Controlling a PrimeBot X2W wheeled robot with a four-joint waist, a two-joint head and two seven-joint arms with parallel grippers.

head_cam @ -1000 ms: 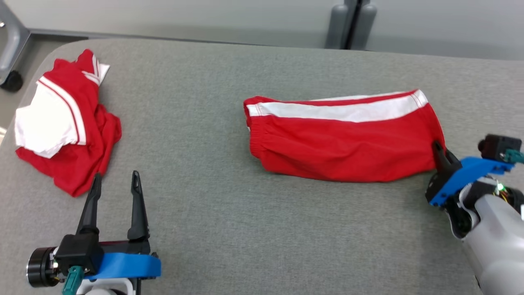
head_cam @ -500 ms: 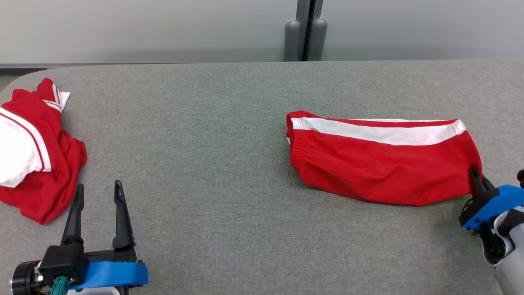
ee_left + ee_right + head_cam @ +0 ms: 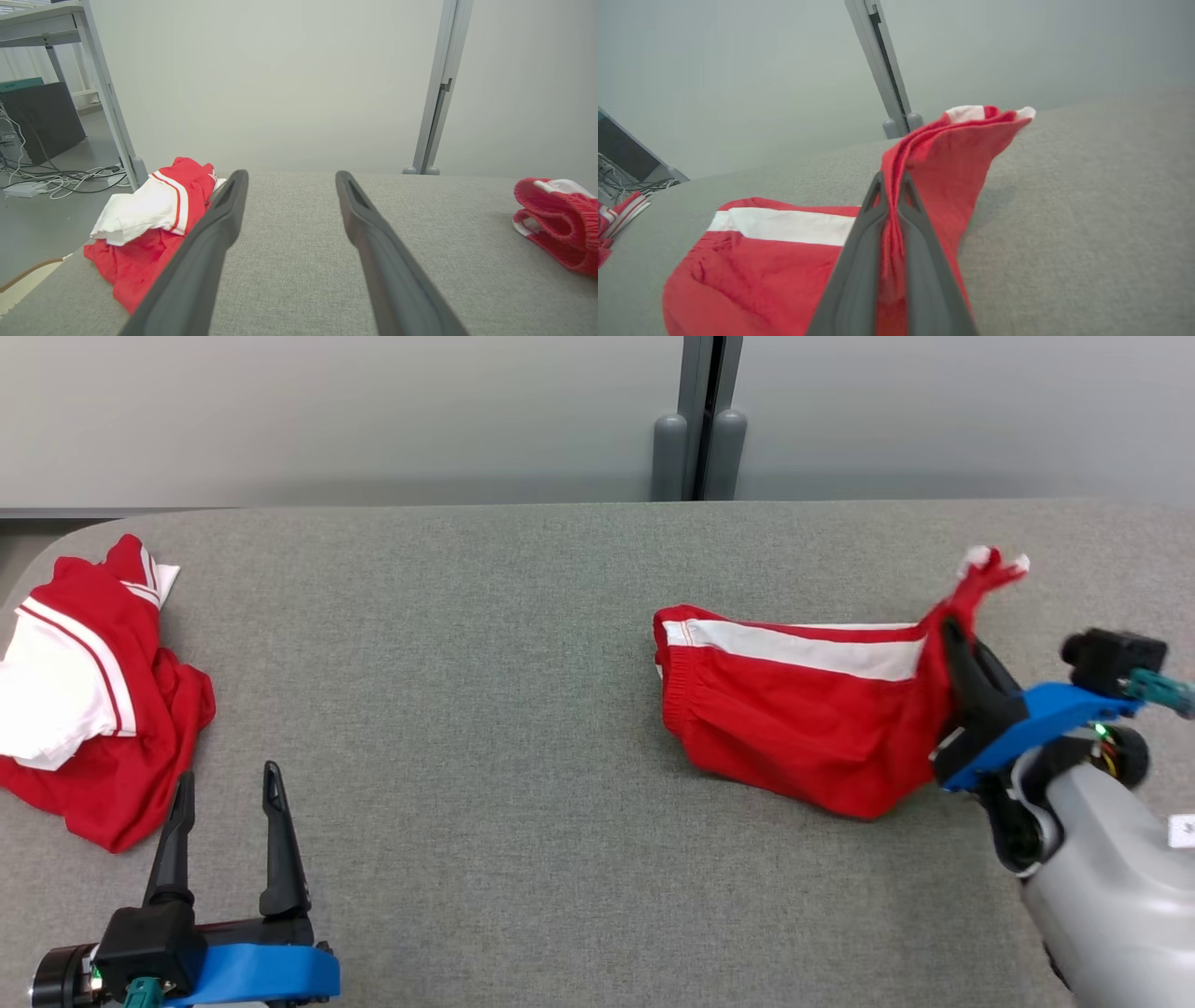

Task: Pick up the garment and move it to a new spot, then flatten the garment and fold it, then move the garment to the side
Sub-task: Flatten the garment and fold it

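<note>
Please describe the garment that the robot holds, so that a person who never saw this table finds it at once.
On the grey table, look toward the robot's right side. There lie red shorts with a white stripe, one end pinched and lifted by the right hand. The other red-and-white garment lies crumpled at the far left, untouched.

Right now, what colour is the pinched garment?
The garment is red with a white stripe; head view best.

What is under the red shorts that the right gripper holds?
Beneath the raised end of the red shorts, pinched in the right gripper, bare grey table shows. The rest rests on the table and hides whatever is beneath it.
</note>
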